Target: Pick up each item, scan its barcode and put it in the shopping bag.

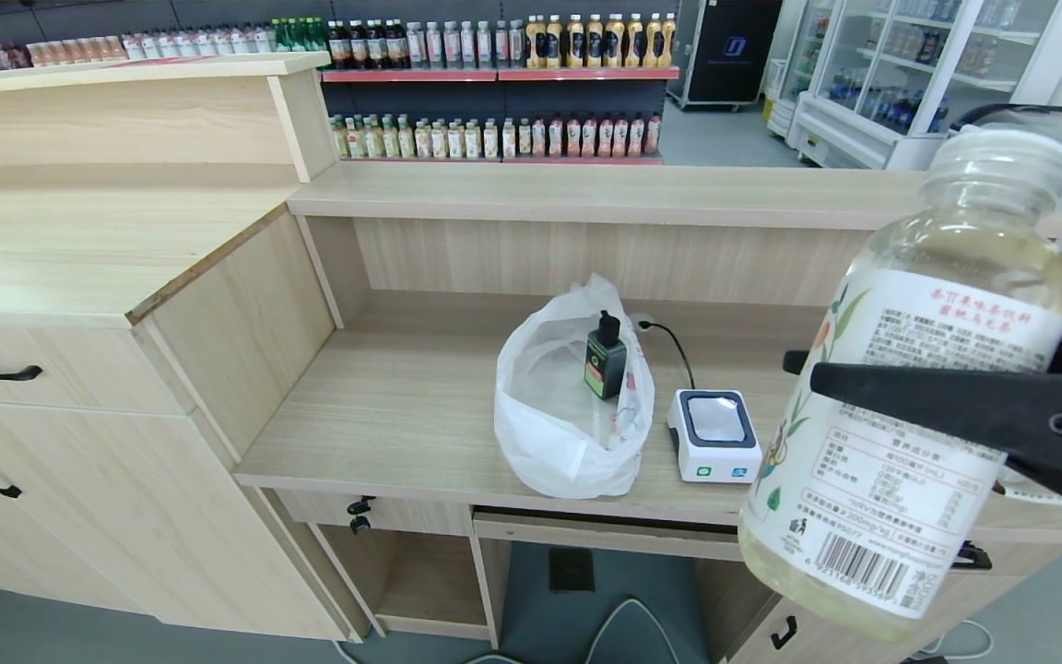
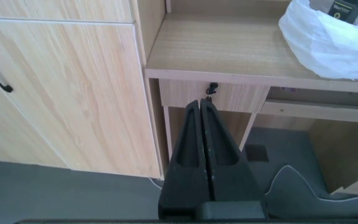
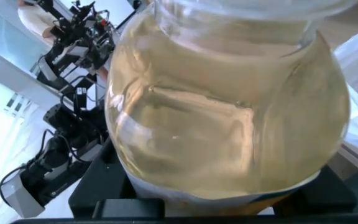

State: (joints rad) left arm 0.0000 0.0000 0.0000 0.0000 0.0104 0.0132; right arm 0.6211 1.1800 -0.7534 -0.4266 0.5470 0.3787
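A clear bottle of pale yellow drink [image 1: 918, 387] with a white label and a barcode near its base hangs close in front of the head camera on the right, tilted. My right gripper [image 1: 964, 401] is shut on its middle, a black finger crossing the label; the bottle [image 3: 229, 106] bulges large in the right wrist view. On the desk a white shopping bag [image 1: 568, 406] stands open with a small dark bottle [image 1: 605, 355] inside. Just right of it sits the white barcode scanner [image 1: 713, 433]. My left gripper [image 2: 205, 106] is shut and empty, low in front of the desk's left edge.
The wooden desk [image 1: 402, 415] has a raised back counter [image 1: 605, 194] and a tall cabinet [image 1: 79, 277] on the left. Beverage shelves and fridges line the room behind. A black cable [image 1: 674, 346] runs from the scanner to the back.
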